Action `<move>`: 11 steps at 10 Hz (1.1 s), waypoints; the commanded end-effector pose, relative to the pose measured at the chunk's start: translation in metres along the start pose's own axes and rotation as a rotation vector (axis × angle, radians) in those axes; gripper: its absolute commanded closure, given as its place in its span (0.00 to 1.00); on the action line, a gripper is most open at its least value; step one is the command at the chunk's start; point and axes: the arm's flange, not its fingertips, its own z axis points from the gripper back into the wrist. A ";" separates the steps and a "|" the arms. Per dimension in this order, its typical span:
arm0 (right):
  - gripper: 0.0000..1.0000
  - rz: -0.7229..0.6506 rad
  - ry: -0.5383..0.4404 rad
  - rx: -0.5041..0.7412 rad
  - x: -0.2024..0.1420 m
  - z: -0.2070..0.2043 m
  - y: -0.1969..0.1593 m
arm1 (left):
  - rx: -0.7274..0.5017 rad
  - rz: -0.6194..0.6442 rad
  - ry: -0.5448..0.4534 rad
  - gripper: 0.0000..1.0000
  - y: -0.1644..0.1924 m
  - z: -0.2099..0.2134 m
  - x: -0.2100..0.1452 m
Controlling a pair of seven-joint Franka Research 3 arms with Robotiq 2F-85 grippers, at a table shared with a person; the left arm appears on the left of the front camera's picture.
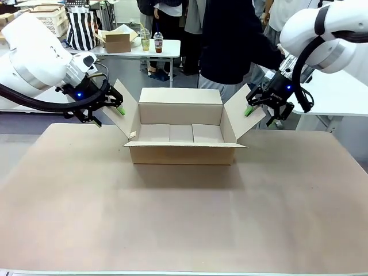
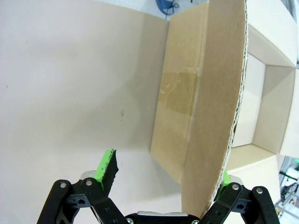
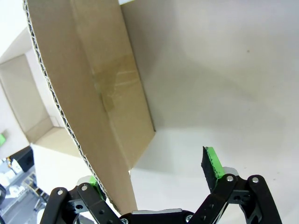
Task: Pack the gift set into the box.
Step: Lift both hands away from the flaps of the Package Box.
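Plain brown box (image 1: 183, 155), tan table (image 1: 172, 218), left tool (image 1: 109, 115) and right tool (image 1: 263, 115) black with green pads (image 1: 121, 110).

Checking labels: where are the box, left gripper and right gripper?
box (image 1: 184, 155), front view, near wall.
left gripper (image 2: 166, 170), left wrist view, midway between its fingertips.
right gripper (image 3: 150, 170), right wrist view, midway between its fingertips.

left arm (image 1: 31, 54): white rounded shell, black cable
right arm (image 1: 325, 31): white shell, black hose
jaws: black links, silver screws, green pads (image 2: 104, 167)
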 end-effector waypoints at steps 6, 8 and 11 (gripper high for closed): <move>0.00 -0.010 0.001 -0.019 0.001 0.003 0.002 | 0.013 0.008 0.007 0.00 -0.002 0.003 -0.001; 0.00 -0.010 0.001 -0.019 0.001 0.003 0.002 | 0.013 0.008 0.007 0.00 -0.002 0.003 -0.001; 0.00 -0.010 0.001 -0.019 0.001 0.003 0.002 | 0.013 0.008 0.007 0.00 -0.002 0.003 -0.001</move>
